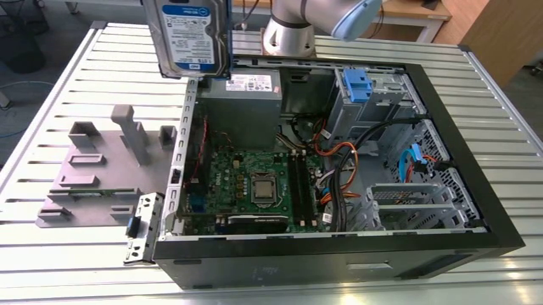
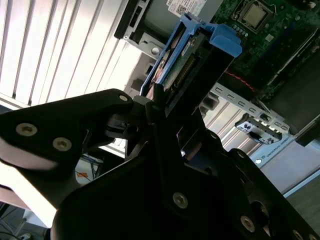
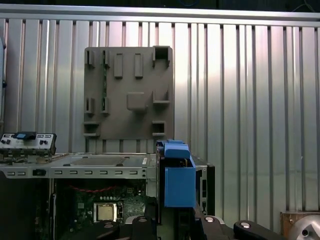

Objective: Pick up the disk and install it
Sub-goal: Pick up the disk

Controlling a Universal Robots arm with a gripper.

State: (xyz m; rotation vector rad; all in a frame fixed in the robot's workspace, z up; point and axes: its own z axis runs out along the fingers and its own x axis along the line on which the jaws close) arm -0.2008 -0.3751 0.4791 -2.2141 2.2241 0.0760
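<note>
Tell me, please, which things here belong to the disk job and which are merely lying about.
Belonging to the job: the disk, held in the claw; the open computer case.
Lying about: grey fixture plate; loose metal bracket.

Black metal two-finger gripper [image 2: 162,107] clamped on silver hard disk in blue plastic frame [image 2: 192,60], which projects past the fingertips. Silver-grey jointed arm [image 1: 291,33] upright.
</note>
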